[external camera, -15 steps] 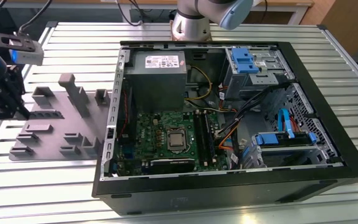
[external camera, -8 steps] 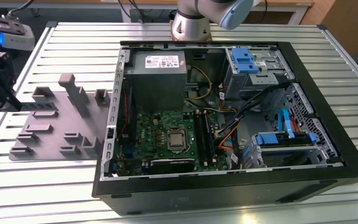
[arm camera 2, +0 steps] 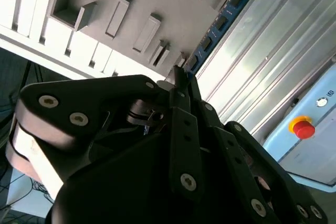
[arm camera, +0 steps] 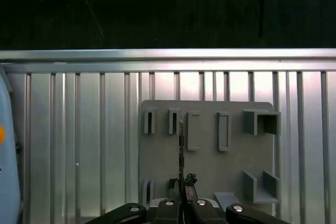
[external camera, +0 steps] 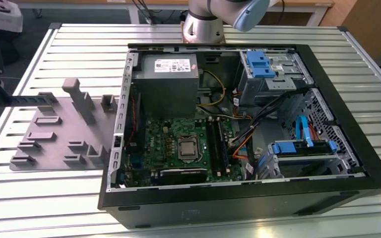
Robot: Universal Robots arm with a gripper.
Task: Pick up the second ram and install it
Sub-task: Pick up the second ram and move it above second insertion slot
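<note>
Ribbed metal tabletop (external camera: 65, 198) is carrying the gray holder tray (arm camera: 210, 171) beside the open computer case (external camera: 369, 163). The gripper (arm camera 2: 179, 77) is pinching the second ram (arm camera 2: 223, 17) by one end over the tray, so pick-up seems in hand. Installing is calling for clearing the case wall and squaring the stick to the motherboard (external camera: 170, 136). Tray posts are crowding below, with open room above.

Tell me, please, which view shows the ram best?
The second wrist view: the ram shows its blue face and dark chips, running out from the gripper. The first wrist view shows it edge-on, a thin line over the tray. The exterior view shows a grey strip at its left edge, likely the ram.
</note>
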